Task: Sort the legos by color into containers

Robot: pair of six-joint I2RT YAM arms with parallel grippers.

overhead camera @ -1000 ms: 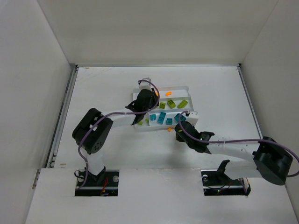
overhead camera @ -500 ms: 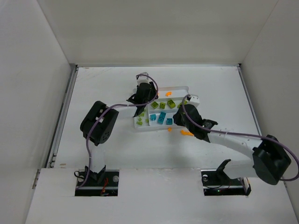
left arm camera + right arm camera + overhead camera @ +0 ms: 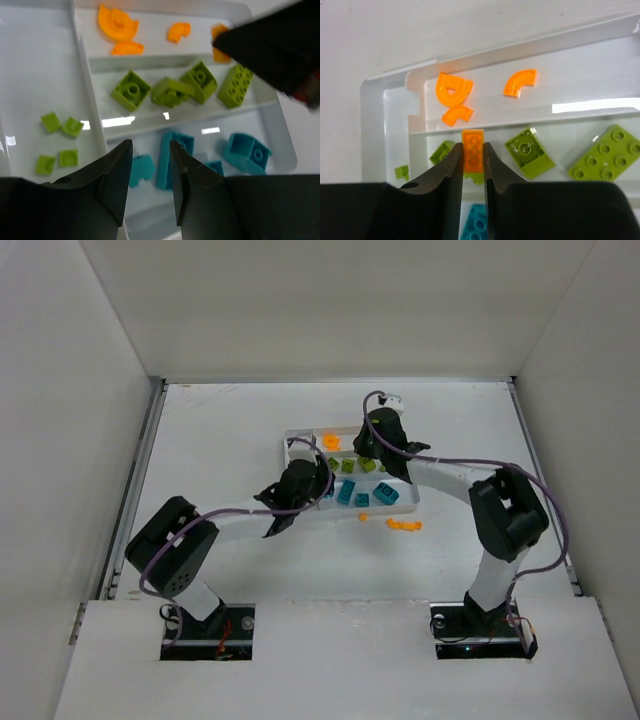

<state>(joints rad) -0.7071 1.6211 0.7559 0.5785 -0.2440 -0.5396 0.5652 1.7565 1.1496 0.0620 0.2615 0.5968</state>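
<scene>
orange brick [image 3: 473,159] pinched in right gripper [image 3: 472,150] over tray [image 3: 370,130], green bricks [image 3: 530,159] beside, left gripper [image 3: 150,147] parted, empty

Tight over the tray [image 3: 370,130]: left pincer [image 3: 150,150] gapes above the teal lane [image 3: 210,145], right pincer [image 3: 473,150] pinches an orange brick [image 3: 473,157] over the orange-green divider [image 3: 510,121]. The orange lane [image 3: 570,85] seems bare at its right end. Loose orange bricks [image 3: 403,525] dot the near surface [image 3: 220,430].

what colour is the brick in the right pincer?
Orange. The brick in the right pincer shows best in the right wrist view.
</scene>
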